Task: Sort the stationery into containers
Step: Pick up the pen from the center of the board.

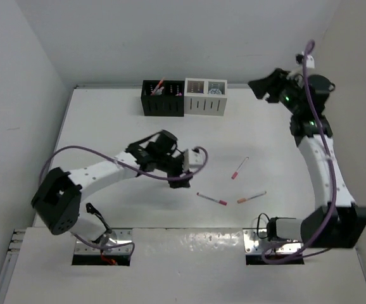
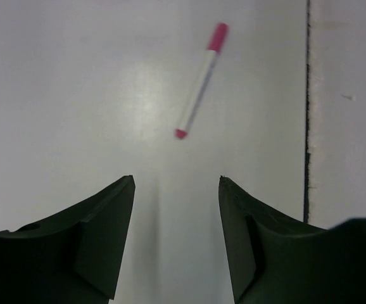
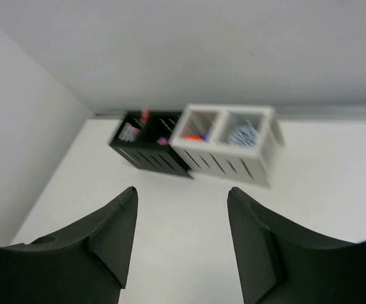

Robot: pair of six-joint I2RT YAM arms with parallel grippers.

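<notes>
- Left pincer [image 2: 176, 180]: released, empty, low over the white tabletop [image 2: 56, 95].
- Just right of it and slightly nearer: slim white pen with pink cap [image 2: 199, 82], flat, long axis roughly along the reach, crossing the jaws' closing line.
- Right pincer [image 3: 182, 190]: also released, far right, facing black slotted organiser box [image 3: 148, 158]; left arm clearly nearer.

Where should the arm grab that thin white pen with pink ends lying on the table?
Mid-barrel, from straight above, the left tool spanning its width: the thin white pen with pink ends lies flat on the white table, long and narrow.
</notes>
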